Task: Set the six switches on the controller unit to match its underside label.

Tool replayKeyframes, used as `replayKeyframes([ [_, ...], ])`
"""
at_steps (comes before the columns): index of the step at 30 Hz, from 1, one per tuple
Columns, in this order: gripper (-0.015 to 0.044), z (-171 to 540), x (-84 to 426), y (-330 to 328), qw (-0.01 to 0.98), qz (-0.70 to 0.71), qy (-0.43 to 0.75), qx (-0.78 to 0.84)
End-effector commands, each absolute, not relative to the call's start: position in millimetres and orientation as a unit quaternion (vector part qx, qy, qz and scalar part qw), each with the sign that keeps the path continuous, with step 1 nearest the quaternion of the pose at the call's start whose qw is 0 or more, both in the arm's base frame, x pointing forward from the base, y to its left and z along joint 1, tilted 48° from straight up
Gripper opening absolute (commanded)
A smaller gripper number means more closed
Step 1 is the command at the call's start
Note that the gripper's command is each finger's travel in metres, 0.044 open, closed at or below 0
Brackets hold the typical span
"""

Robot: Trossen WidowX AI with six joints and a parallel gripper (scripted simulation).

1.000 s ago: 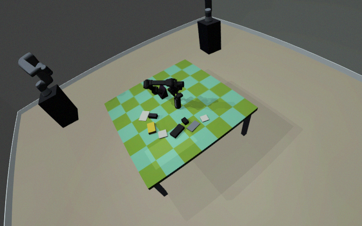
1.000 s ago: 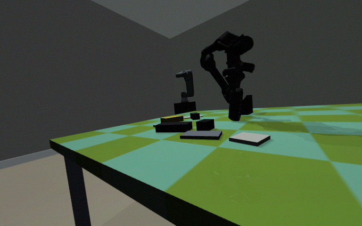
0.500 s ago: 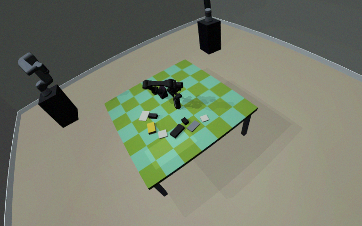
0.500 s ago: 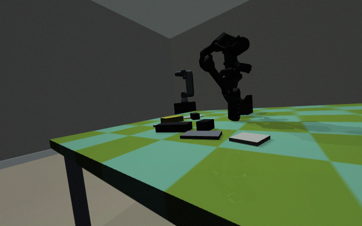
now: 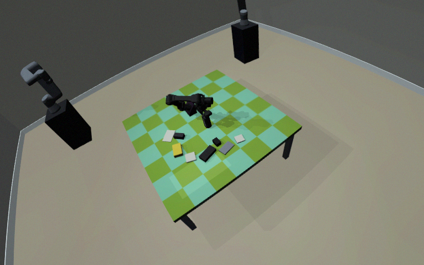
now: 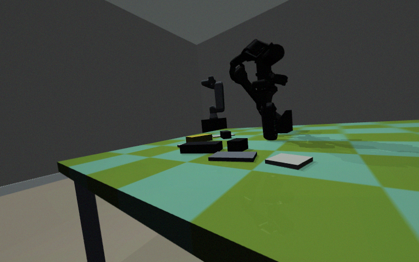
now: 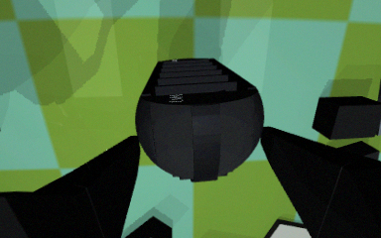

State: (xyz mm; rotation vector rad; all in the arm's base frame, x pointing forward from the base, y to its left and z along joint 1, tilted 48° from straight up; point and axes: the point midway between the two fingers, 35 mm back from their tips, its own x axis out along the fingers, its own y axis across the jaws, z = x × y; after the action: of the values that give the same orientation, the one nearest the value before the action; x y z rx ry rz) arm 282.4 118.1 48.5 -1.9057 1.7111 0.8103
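Note:
The dark grey controller unit (image 5: 206, 122) (image 6: 269, 127) (image 7: 174, 124) stands on end, nearly upright, low over the bench or touching it; I cannot tell which. My gripper (image 5: 206, 114) (image 6: 269, 108) (image 7: 200, 139) has one finger against each side of the unit's near end. In the wrist view a D-shaped end faces me, and the row of dark rocker switches (image 7: 194, 78) runs away from me, strongly foreshortened. Their ON or OFF positions cannot be read. The underside label is hidden in all views.
On the checkered bench (image 5: 218, 181) (image 6: 309, 209) lie a long black box (image 5: 207, 153) (image 6: 201, 147), a small black block (image 5: 216, 141) (image 6: 237, 144), a grey plate (image 5: 226, 147) (image 6: 233, 156), a yellow block (image 5: 177, 149) (image 6: 199, 138) and several white tiles. Two grey arms stand beyond the bench.

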Motion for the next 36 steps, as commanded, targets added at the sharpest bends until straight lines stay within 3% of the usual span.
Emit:
replayKeyframes([
  [1,0.0337,50.7,283.3,109.8,0.221,0.291,0.624,-0.691],
  [36,0.0338,67.0,287.2,86.8,0.22,0.291,0.624,-0.691],
])
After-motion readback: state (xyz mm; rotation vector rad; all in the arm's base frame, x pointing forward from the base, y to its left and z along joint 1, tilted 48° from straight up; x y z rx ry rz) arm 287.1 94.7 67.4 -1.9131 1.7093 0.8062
